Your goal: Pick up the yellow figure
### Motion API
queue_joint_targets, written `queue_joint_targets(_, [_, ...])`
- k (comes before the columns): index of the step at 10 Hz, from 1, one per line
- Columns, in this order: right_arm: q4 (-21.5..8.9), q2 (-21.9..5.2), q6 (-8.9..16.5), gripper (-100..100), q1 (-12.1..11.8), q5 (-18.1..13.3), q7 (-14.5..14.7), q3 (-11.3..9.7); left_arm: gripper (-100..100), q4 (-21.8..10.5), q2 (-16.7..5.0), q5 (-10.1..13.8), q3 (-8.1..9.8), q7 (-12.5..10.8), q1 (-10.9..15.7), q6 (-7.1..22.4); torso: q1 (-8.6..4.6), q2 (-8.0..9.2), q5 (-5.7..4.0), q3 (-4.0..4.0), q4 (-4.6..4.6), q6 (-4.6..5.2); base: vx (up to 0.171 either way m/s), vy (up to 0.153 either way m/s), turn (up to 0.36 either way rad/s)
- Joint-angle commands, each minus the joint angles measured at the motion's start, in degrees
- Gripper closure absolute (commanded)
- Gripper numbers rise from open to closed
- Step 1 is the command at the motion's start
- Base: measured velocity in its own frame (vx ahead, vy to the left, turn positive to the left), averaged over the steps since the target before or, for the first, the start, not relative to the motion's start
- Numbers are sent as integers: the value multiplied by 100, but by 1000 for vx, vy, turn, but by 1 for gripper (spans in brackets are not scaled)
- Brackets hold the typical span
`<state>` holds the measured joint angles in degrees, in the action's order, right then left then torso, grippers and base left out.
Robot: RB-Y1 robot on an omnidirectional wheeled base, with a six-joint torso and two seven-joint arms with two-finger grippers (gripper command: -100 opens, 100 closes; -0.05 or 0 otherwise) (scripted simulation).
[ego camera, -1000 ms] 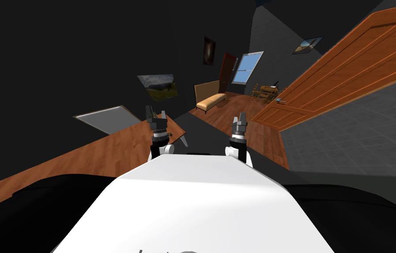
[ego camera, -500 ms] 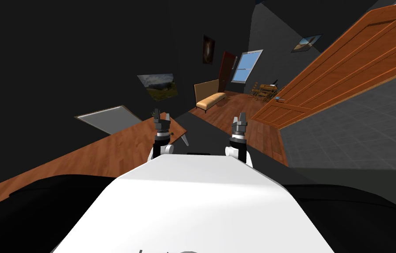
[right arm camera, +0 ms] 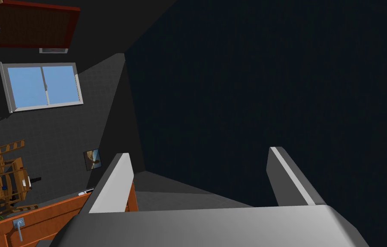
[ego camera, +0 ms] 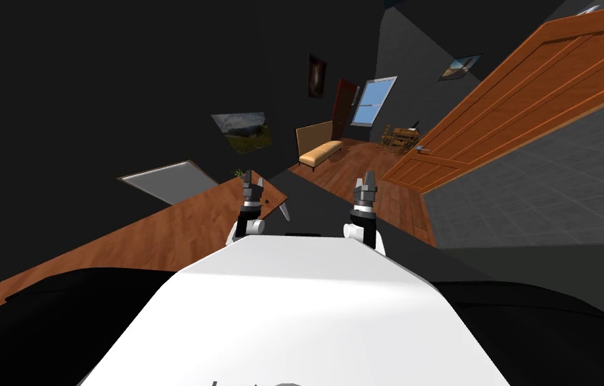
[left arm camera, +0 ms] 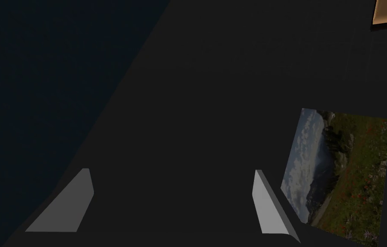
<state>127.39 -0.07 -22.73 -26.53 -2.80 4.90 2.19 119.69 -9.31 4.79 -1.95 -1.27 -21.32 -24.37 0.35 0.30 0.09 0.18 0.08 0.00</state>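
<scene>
The yellow figure is in neither claw, and its place cannot be told for sure. The likeliest candidate is a small speck (ego camera: 237, 172) at the far end of the wooden table (ego camera: 180, 224), just right of the left gripper (ego camera: 251, 179), and it is too small to name. The left gripper is raised over that far end of the table, near its right corner. Its two fingers (left arm camera: 270, 206) stand wide apart with nothing between them, and they point toward a dark wall, not down at the tabletop. The right gripper (ego camera: 365, 179) is held up to the right of the table, well apart from it, and its fingers (right arm camera: 113, 184) are likewise spread and empty. Judged from this, the task is at its beginning: nothing is grasped and nothing is lifted. What is left is nearly everything: to find the figure, tip and lower a hand toward it, bring the fingers to either side of it, close them and raise it. The left arm looks the likelier one for that, being the one at the table.
</scene>
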Motion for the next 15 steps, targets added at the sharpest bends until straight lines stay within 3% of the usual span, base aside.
queue_joint_targets(1, [0,0,0,0,0,0,0,0,-100,-248,-38,34,9,-35,92,81,0,0,0,0,0,0,-72,44,-19])
queue_joint_targets(6, [0,0,0,0,0,0,0,0,-100,-1132,-213,212,56,-194,414,476,6,9,1,4,1,0,-94,83,-46])
queue_joint_targets(7, [0,0,0,0,0,0,0,0,-100,-1180,-213,212,56,-194,414,476,4,6,0,3,1,0,-50,63,-16])
queue_joint_targets(15, [0,0,0,0,-1,0,0,0,-100,-2479,-432,367,17,-300,807,1095,-8,-31,-2,-17,-6,1,-30,59,-44])
